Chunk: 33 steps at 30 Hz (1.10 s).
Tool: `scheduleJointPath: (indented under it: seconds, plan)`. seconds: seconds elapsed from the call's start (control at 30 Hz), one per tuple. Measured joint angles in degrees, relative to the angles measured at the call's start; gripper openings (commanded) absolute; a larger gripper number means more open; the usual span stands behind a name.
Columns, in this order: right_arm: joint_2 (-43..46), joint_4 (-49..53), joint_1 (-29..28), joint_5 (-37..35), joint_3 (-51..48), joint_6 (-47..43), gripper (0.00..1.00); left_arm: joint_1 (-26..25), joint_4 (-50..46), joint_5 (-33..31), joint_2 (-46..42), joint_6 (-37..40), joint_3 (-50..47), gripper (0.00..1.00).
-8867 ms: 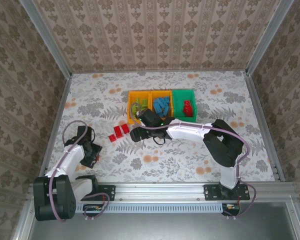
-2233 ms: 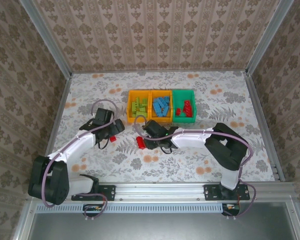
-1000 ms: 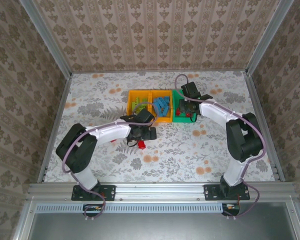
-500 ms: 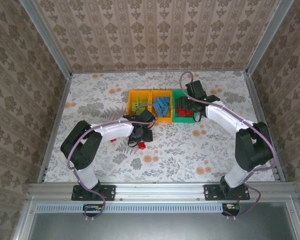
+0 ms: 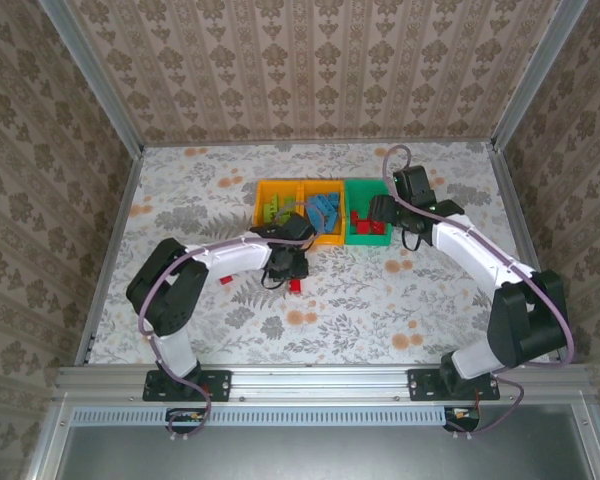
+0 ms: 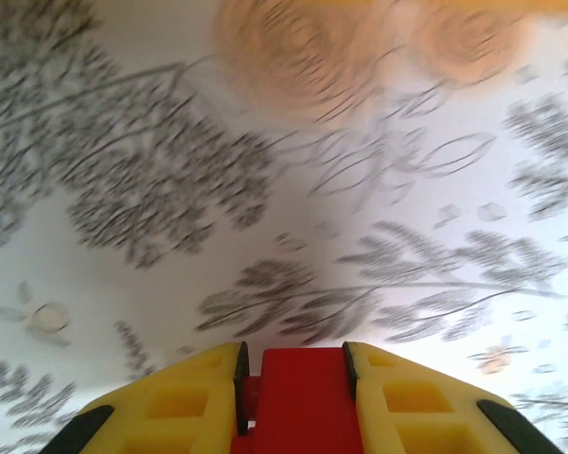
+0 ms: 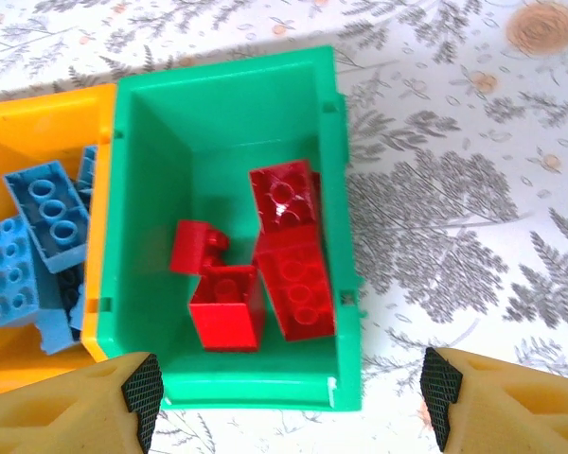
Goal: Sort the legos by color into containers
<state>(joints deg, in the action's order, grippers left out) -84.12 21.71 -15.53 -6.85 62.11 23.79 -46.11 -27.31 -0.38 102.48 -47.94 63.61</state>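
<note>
Left gripper (image 5: 292, 269) clamps a red lego (image 6: 301, 402). The green bin (image 5: 367, 184) sits up-right of it, under the wide-open right gripper (image 7: 289, 383).

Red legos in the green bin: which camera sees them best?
The right wrist view: it looks straight down into the green bin, so the red legos show clearly, studs and all. The top external view gives small red specks. The left wrist view has a different red lego, pinched in the left gripper.
</note>
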Motion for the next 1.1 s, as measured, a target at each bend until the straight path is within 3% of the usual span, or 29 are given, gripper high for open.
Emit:
scheduleJointPath:
  seconds: [0.27,0.53,0.8,0.87,1.1]
  plan:
    - [6.0,0.2,3.8,0.1,-6.2,0.8,0.76,0.0,1.3,3.0,4.7,4.0,15.4,0.17]
    - [11.5,0.4,4.6,0.4,-14.2,3.3,0.76,0.3,5.3,7.5,17.0,6.8,35.8,0.18]
    - [17.7,0.8,5.0,0.9,-18.4,5.4,0.76,2.3,8.0,11.8,29.5,6.1,49.5,0.23]
    - [18.9,0.8,5.0,0.9,-19.1,5.9,0.76,2.6,8.1,12.6,31.2,5.9,51.8,0.34]
    - [20.2,0.8,5.3,1.3,-20.6,6.6,0.76,2.9,8.8,12.9,32.5,4.9,55.6,0.97]
